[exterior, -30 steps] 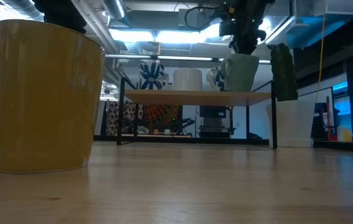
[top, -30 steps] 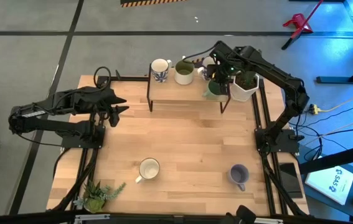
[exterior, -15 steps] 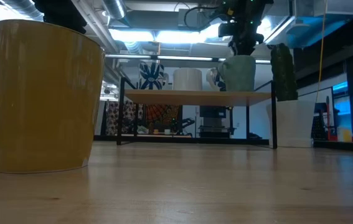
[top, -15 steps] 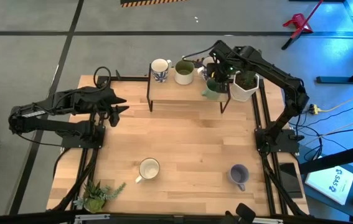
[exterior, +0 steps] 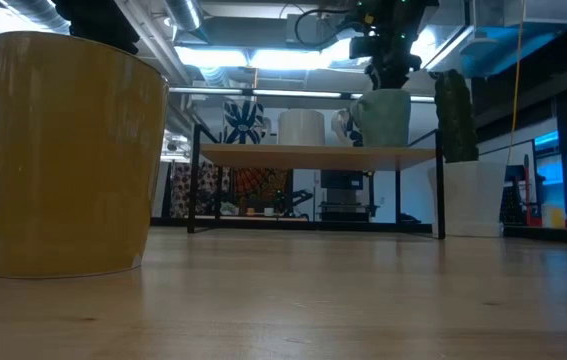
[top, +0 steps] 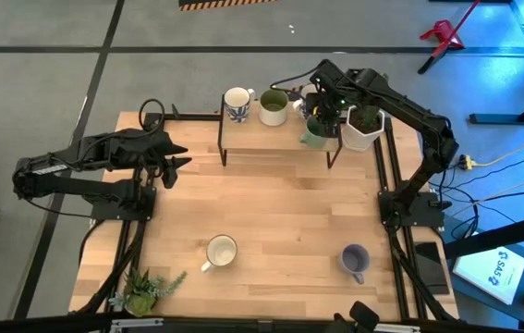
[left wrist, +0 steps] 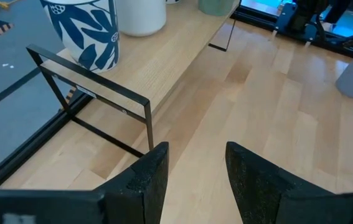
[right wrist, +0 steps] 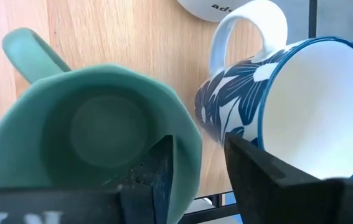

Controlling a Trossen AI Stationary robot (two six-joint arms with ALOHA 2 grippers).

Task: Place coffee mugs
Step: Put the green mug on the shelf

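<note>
A teal green mug (right wrist: 95, 124) stands upright on the right end of the raised wooden shelf (top: 275, 139), also seen in the low view (exterior: 387, 117). My right gripper (right wrist: 198, 168) is above it, open, with the mug's rim between its fingers. A blue-patterned mug (right wrist: 288, 106) stands just beside it. Further left on the shelf are an olive mug (top: 274, 107) and another blue-patterned mug (top: 237, 104). A pale yellow mug (top: 220, 252) and a lavender mug (top: 354, 260) stand on the table near its front. My left gripper (left wrist: 195, 168) waits open at the table's left. My right gripper comes from above, pointing down, with one finger (right wrist: 160, 171) inside the teal mug and the other (right wrist: 251, 171) outside. It straddles the rim (right wrist: 188, 149) on the side away from the handle. Whether either finger touches the wall I cannot tell. The mug rests on the shelf.
A white pot with a cactus (top: 363, 128) stands at the shelf's right end, close to my right arm. A small green plant (top: 146, 289) lies at the near left corner. Bare tabletop (top: 280, 213) spreads between the shelf and the two front mugs.
The teal mug, which hung slightly tilted under my right gripper, has settled upright on the shelf. The gripper has stayed above it.
</note>
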